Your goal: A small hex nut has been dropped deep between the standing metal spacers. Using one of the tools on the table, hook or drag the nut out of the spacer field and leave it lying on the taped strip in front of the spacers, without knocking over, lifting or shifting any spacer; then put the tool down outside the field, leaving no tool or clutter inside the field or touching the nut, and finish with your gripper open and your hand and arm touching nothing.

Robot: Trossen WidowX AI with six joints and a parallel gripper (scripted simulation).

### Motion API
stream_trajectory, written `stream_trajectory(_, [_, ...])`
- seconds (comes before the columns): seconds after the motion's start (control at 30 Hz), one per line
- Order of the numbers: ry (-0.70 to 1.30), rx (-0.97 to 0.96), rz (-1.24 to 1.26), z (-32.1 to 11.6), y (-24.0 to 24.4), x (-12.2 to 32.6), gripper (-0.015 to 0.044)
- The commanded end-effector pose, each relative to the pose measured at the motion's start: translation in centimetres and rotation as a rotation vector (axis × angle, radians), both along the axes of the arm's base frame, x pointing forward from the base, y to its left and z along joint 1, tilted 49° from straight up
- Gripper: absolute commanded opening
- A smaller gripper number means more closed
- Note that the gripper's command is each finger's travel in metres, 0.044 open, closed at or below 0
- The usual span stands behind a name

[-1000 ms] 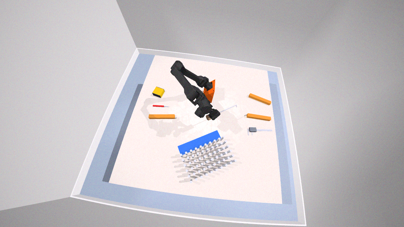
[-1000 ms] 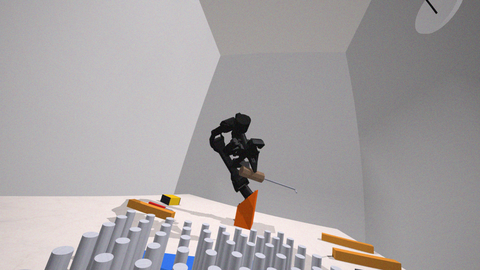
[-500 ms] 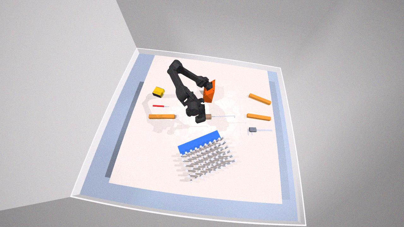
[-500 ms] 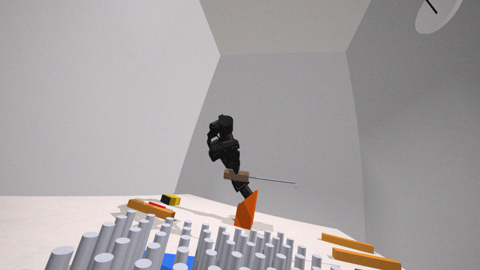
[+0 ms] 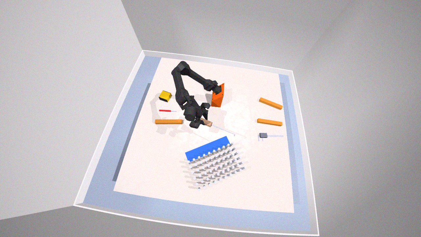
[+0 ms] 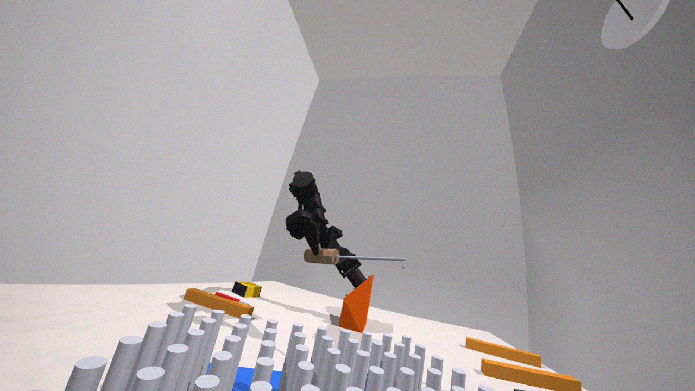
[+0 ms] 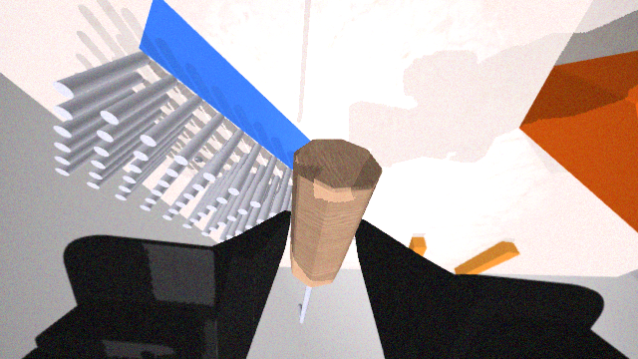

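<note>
My gripper (image 5: 203,119) (image 6: 320,251) (image 7: 323,221) is shut on the wooden handle (image 5: 207,122) (image 6: 328,256) (image 7: 326,209) of a hook tool, held in the air. Its thin shaft (image 5: 222,129) (image 6: 371,258) is roughly level in the exterior view, with a small bent tip (image 5: 234,135) (image 6: 403,265) pointing down. The tool is on the arm's side of the blue strip (image 5: 207,145) (image 6: 251,377) (image 7: 219,80). Behind the strip the metal spacers (image 6: 89,377) (image 7: 105,75) stand upright in rows. A small dark thing (image 7: 198,160) deep among them looks like the nut.
An orange wedge (image 5: 217,98) (image 6: 356,308) (image 7: 588,145) stands at the arm's base. Orange bars (image 5: 168,121) (image 5: 270,103) (image 5: 269,122) lie at both sides. A red screwdriver (image 5: 164,110) and yellow-black block (image 5: 165,95) (image 6: 250,289) lie left, a grey-headed pronged tool (image 5: 263,135) right.
</note>
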State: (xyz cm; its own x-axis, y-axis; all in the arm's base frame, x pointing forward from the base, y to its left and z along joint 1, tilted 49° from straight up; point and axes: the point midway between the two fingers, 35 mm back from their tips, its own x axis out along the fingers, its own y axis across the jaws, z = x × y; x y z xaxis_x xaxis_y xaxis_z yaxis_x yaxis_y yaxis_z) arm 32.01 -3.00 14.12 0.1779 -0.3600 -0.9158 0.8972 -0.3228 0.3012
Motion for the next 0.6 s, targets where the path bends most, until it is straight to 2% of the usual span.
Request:
stream_trajectory(0.0, [-0.063,0.018,-0.129,1.0,-1.2,-0.4,0.0])
stream_trajectory(0.57, [-0.305,0.084,-0.657,4.2,-6.1,-2.5,0.0])
